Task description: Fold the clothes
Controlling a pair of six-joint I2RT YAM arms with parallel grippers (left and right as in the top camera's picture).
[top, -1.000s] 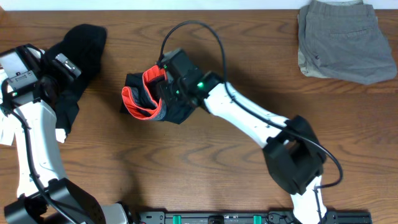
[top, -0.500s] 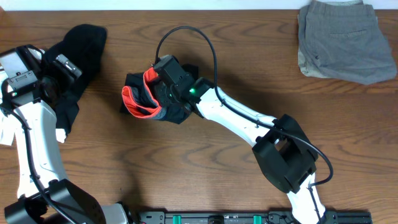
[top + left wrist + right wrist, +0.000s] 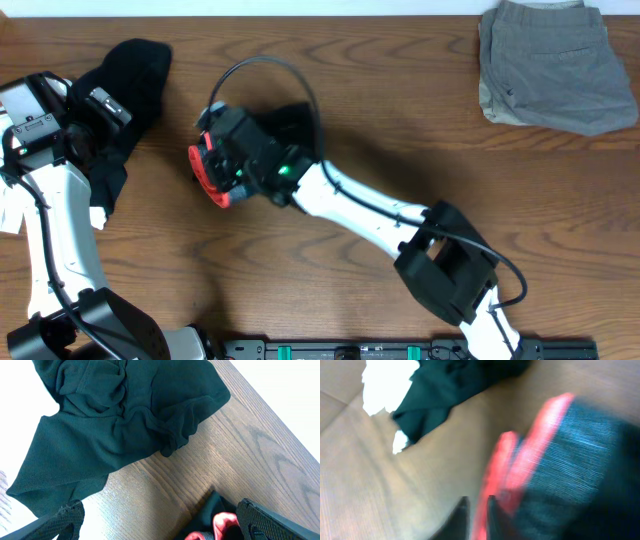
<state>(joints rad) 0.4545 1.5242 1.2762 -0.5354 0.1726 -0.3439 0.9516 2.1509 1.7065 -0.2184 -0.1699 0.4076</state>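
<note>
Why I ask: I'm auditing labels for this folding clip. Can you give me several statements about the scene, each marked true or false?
1. The grey-khaki shorts lie folded at the far right of the table. True.
2. The right arm reaches over the shorts. False: the right end effector is at the black trousers, by their coral-red waistband, left of the table's middle.
3. The left end effector is wide open. True.
4. A black garment lies on top of the shorts. False: the plain black garment lies at the table's left end, by the left arm.
</note>
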